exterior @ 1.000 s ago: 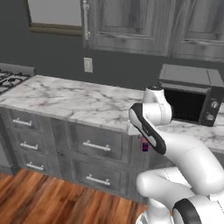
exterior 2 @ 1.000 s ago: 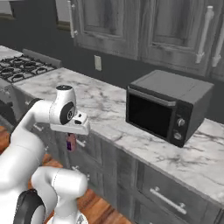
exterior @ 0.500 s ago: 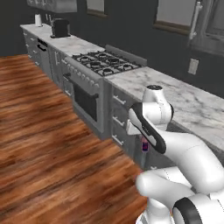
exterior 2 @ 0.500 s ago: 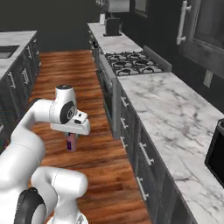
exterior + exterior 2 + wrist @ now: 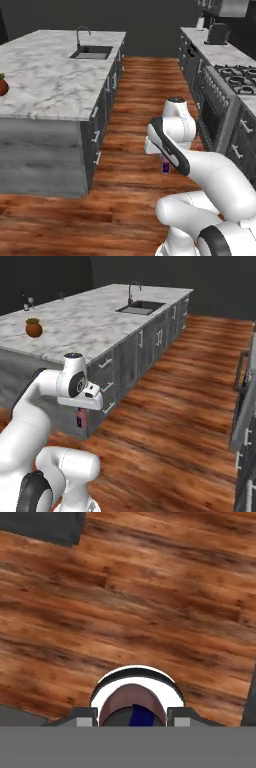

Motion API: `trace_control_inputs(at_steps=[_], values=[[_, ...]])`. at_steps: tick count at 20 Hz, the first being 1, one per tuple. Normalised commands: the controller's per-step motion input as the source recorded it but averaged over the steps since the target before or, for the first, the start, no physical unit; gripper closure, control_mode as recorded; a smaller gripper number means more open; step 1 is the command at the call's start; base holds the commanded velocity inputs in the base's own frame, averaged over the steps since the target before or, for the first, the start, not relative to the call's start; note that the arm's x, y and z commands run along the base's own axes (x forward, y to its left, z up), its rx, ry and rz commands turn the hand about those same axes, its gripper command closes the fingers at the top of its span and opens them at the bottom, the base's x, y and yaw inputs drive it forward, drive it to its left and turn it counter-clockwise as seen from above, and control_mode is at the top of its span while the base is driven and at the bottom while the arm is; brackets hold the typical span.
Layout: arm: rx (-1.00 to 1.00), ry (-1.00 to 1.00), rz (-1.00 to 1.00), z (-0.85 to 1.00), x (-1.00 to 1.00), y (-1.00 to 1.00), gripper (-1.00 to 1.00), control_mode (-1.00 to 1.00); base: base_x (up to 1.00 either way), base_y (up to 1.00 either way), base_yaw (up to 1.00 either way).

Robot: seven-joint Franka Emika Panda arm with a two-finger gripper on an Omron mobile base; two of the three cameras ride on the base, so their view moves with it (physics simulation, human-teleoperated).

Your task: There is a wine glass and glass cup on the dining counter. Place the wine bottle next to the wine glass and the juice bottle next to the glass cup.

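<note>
The pincer (image 5: 165, 161) hangs under the arm's white wrist, above the wooden floor (image 5: 145, 95) of the aisle, and pinches the juice bottle (image 5: 165, 165) by its top. In the left base view the small purple bottle dangles upright just below the wrist; in the right base view it shows again (image 5: 80, 417) beneath the white hand, in front of the dark cabinet fronts. The hand view looks straight down on it: the reddish cap (image 5: 132, 704) sits between the two fingers (image 5: 84, 716), each close against its side, with floorboards far beneath.

The dining desk (image 5: 95, 316), a long white marble slab with grey veins, runs along the robot's left, and a sink with a curved tap (image 5: 140, 306) is sunk into its far part. On the slab stands a small round pot with a green plant (image 5: 33, 328). Near the far left corner of the slab stand a few small things (image 5: 26, 302) (too tiny to tell apart). The bottle is well apart from that corner, off the desk entirely. A stove (image 5: 240, 80) lines the opposite side.
</note>
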Motion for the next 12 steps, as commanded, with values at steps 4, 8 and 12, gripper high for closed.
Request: trace_control_inputs(at_steps=[4,8,12], values=[[0.0,0.0,0.0,0.0,0.0,0.0,1.0,1.0,0.0,0.01,1.0],[0.0,0.0,0.0,0.0,0.0,0.0,1.0,1.0,0.1,0.13,0.84],[0.0,0.0,0.0,0.0,0.0,0.0,1.0,1.0,0.53,0.47,0.15]])
